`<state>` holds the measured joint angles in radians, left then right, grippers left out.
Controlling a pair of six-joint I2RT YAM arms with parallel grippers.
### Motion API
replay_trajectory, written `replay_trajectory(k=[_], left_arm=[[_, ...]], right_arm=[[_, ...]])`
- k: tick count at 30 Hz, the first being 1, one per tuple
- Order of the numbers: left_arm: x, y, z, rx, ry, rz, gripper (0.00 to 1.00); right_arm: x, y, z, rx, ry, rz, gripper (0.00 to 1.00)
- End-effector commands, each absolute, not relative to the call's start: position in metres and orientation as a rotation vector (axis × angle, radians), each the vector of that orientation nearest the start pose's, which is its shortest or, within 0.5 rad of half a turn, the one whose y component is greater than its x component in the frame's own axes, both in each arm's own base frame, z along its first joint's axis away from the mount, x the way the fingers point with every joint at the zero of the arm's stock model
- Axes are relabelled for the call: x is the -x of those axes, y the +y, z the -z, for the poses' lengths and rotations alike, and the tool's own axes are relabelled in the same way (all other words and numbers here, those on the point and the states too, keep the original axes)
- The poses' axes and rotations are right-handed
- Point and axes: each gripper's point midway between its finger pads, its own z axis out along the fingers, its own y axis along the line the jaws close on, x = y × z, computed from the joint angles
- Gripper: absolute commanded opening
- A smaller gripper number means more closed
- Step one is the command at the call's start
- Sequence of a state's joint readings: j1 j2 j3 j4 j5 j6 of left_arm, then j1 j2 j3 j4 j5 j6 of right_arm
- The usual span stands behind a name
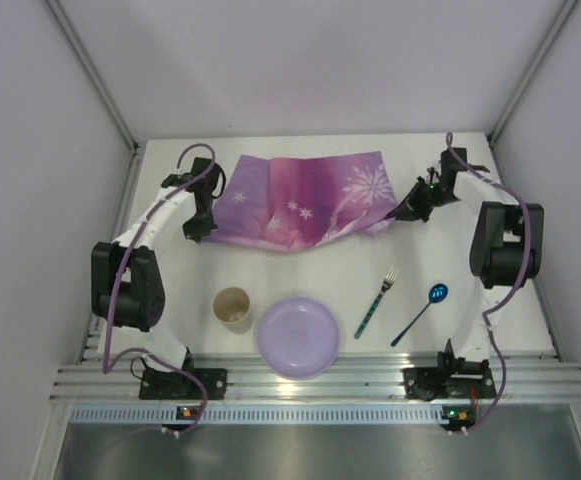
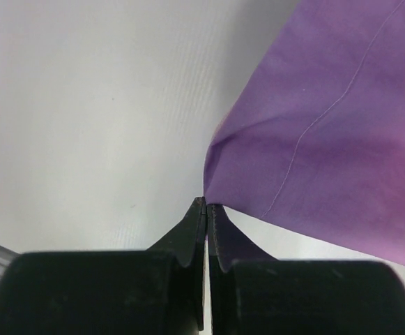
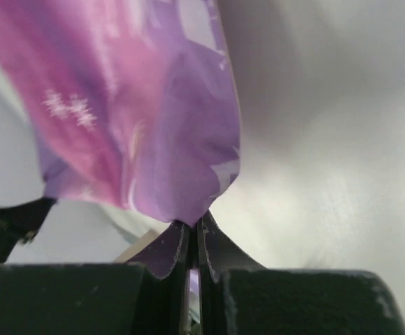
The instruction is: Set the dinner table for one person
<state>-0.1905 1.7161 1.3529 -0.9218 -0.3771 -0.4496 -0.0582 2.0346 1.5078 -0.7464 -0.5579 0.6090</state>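
- Spanning the whole workspace, the table [image 1: 320,275] lies under everything; the mat [image 1: 300,200] sits at its far middle.
- Pinched at opposite corners by the left gripper [image 2: 205,204] and right gripper [image 3: 194,227], both pressed together on cloth, the mat could slip or crease under an uneven pull.
- Dragged low and toward the near edge, it might topple the cup [image 1: 233,308]; the plate [image 1: 298,337], fork [image 1: 376,301] and spoon [image 1: 420,312] could shift too.

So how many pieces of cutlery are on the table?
2. A fork lies right of the purple plate; a blue spoon lies right of that fork. The placemat might hide more.
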Motion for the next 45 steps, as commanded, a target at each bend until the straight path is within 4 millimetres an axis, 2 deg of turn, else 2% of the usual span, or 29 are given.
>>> replay_trajectory(k=[1,2,3,4,5,7,8,9,12,14,15,16,17,20,21,23,27,37,45], left_arm=[[-0.332,0.002,-0.119,0.517,2.647,-0.442,0.0],[-0.331,0.004,-0.118,0.526,2.653,-0.438,0.0],[-0.331,0.007,-0.118,0.544,2.654,-0.436,0.0],[-0.332,0.008,-0.118,0.549,2.659,-0.429,0.0],[-0.331,0.006,-0.117,0.549,2.677,-0.415,0.0],[-0.331,0.003,-0.117,0.544,2.693,-0.39,0.0],[-0.332,0.001,-0.116,0.541,2.699,-0.371,0.0],[-0.331,-0.007,-0.111,0.538,2.725,-0.317,0.0],[-0.327,-0.019,-0.097,0.539,2.777,-0.237,0.0],[-0.323,-0.024,-0.088,0.543,2.815,-0.207,0.0],[-0.323,-0.03,-0.085,0.538,2.83,-0.173,0.06],[-0.323,-0.031,-0.082,0.54,2.835,-0.162,0.3],[-0.32,-0.031,-0.079,0.54,2.844,-0.159,0.47],[-0.322,-0.032,-0.078,0.548,2.833,-0.155,0.73],[-0.322,-0.031,-0.077,0.548,2.832,-0.157,0.75],[-0.323,-0.032,-0.074,0.546,2.834,-0.152,0.76],[-0.321,-0.034,-0.066,0.54,2.861,-0.144,0.73],[-0.32,-0.035,-0.058,0.499,2.867,-0.128,0.69],[-0.325,-0.037,-0.051,0.47,2.885,-0.119,0.67]], right_arm=[[-0.392,0.11,-0.134,-0.717,2.601,-1.331,0.0],[-0.389,0.099,-0.129,-0.761,2.594,-1.269,0.0],[-0.379,0.087,-0.112,-0.841,2.642,-1.169,0.05],[-0.365,0.063,-0.091,-0.884,2.736,-0.945,0.16],[-0.357,0.055,-0.08,-0.874,2.794,-0.848,0.46],[-0.345,0.046,-0.065,-0.79,2.885,-0.718,0.56],[-0.339,0.041,-0.058,-0.791,2.918,-0.655,0.68],[-0.333,0.043,-0.054,-0.775,2.929,-0.654,0.73],[-0.325,0.05,-0.055,-0.739,2.941,-0.653,0.75],[-0.324,0.064,-0.066,-0.647,2.934,-0.659,0.75],[-0.322,0.07,-0.07,-0.608,2.938,-0.659,0.75],[-0.321,0.082,-0.074,-0.543,2.946,-0.66,0.75],[-0.317,0.095,-0.079,-0.479,2.959,-0.654,0.75],[-0.309,0.12,-0.084,-0.375,2.983,-0.657,0.75],[-0.303,0.124,-0.08,-0.381,3.0,-0.655,0.75],[-0.298,0.133,-0.076,-0.356,3.006,-0.657,0.74],[-0.288,0.137,-0.066,-0.357,3.043,-0.639,0.72],[-0.274,0.123,-0.078,-0.357,3.044,-0.474,0.71],[-0.267,0.134,-0.062,-0.381,3.068,-0.458,0.68]])
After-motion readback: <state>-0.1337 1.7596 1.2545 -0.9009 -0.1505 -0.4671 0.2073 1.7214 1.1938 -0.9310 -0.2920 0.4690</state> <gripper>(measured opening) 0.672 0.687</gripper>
